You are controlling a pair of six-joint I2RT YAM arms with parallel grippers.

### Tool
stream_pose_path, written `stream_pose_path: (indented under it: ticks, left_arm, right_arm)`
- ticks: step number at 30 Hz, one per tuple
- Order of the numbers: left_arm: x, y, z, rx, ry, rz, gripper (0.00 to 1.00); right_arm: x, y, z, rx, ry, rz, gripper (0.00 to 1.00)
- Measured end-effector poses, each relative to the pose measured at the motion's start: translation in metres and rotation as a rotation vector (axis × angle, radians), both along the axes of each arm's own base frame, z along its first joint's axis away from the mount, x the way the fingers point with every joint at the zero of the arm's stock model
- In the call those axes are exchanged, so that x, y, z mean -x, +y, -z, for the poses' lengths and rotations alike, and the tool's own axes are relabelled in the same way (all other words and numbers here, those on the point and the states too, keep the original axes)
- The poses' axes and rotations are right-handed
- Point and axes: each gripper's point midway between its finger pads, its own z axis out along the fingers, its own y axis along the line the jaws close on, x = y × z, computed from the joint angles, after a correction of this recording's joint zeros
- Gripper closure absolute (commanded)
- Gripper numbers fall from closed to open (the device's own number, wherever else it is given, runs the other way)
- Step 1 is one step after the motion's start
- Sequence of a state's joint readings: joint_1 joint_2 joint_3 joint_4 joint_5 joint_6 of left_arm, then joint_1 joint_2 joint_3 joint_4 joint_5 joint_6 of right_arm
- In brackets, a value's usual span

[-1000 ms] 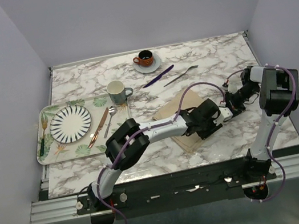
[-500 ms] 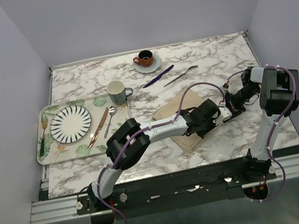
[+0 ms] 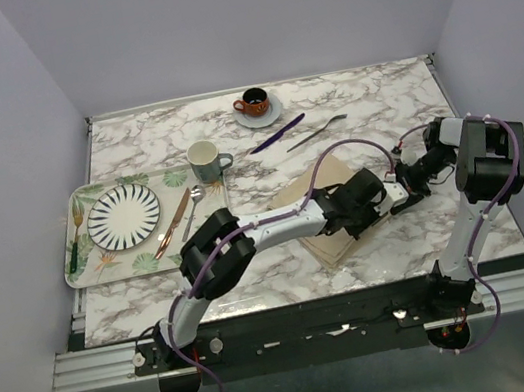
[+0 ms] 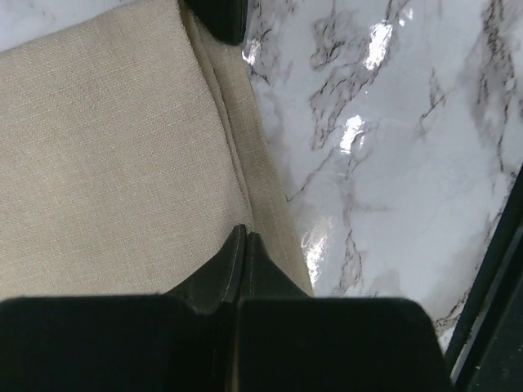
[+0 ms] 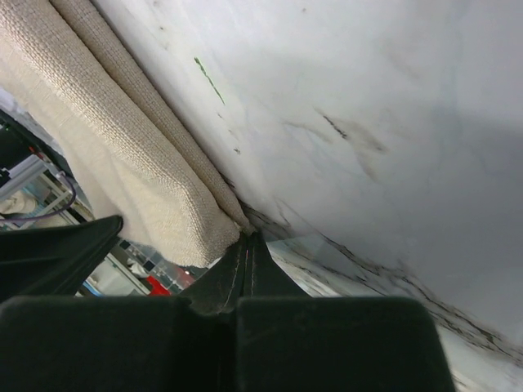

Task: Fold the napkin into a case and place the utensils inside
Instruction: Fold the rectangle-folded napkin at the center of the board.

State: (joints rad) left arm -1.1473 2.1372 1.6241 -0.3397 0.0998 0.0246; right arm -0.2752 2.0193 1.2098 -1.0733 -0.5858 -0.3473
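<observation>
Item: napkin (image 3: pixel 308 192) — soft beige weave, light and limp, folded in layers on the marble table (image 3: pixel 399 111), right of centre toward the near edge. It will likely sag or fall open unless taken at a hem or corner, all layers at once. My left pincer (image 4: pixel 243 237) has its tips together on the hem along the right edge and my right pincer (image 5: pixel 248 235) likewise at a folded corner — whether either has cloth nipped I cannot tell. Purple knife (image 3: pixel 277 133) and silver fork (image 3: pixel 317 132) lie close together on the far side; my arms hide the napkin's middle, so its layer count is unclear.
</observation>
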Motion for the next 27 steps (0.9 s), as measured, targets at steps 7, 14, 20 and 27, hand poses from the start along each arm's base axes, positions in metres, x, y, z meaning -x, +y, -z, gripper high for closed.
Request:
stream_pose_path:
  ticks: [7,14,20,27]
  left_arm:
    - [0.005,-0.004,-0.019,0.044,0.012,0.013,1.0]
    - [0.01,0.0,-0.012,0.032,0.033,0.025,1.0]
    - [0.018,0.008,0.002,0.001,0.053,0.033,1.0]
    - [0.02,0.01,0.006,-0.003,0.059,0.037,1.0]
  right_arm:
    - [0.0,0.0,0.0,0.001,0.005,0.005,0.99]
    - [0.0,0.0,0.0,0.001,0.005,0.005,0.98]
    - [0.0,-0.001,-0.001,0.003,-0.011,-0.009,0.82]
    - [-0.009,-0.016,-0.005,0.054,-0.069,-0.044,0.85]
